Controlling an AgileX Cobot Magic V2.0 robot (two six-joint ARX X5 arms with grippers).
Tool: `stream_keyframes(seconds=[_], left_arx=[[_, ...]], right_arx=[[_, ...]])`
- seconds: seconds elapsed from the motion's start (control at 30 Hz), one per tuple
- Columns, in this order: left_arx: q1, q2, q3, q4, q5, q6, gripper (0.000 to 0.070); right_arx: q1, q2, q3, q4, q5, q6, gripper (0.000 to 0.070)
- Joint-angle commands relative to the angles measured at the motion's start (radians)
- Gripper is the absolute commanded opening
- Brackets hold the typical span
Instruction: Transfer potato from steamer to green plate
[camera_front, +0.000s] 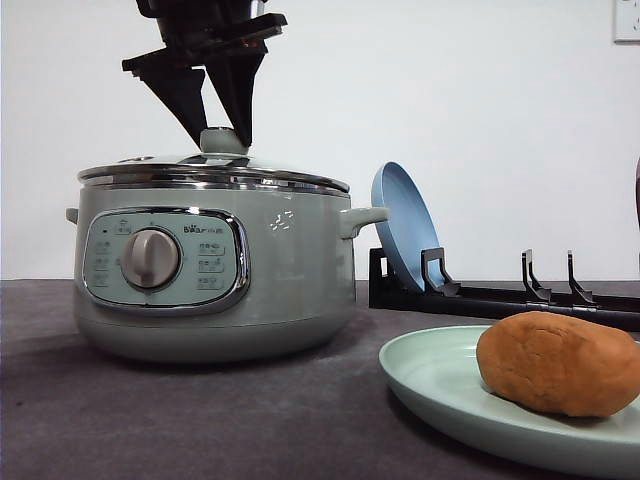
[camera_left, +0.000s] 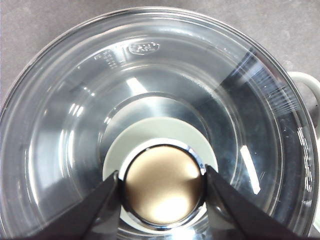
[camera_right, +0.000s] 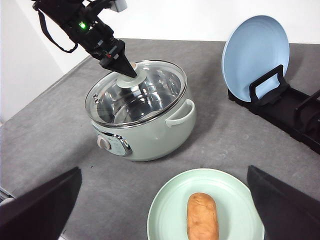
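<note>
Left end effector (camera_left: 162, 187) pinches lid knob (camera_left: 162, 186); potato (camera_right: 202, 217) rests on green plate (camera_right: 165, 210).

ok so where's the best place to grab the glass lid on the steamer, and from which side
Grip the round knob at the centre of the glass lid, coming straight down from above. It stands up from the dome, and the left claw already has a finger on each side of it.
</note>
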Motion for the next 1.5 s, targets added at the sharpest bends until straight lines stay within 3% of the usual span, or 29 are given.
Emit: stream_keyframes(seconds=[0.0,1.07,1.47], left_arx=[[-0.002,0.032,0.020,0.019,-0.004,0.019,0.0015],[-0.009,-0.008,0.020,0.046,-0.004,0.030,0.0014],[-0.007,-0.008,0.020,-0.020,-0.004,0.020,0.0043]], right_arx=[[0.004,0.004,0.016,0.006,0.001,0.003,0.0700],[0.004,0.004,0.016,0.006,0.000,0.004,0.0700],[0.004,0.004,0.016,0.006,0.000,0.004,0.0700]])
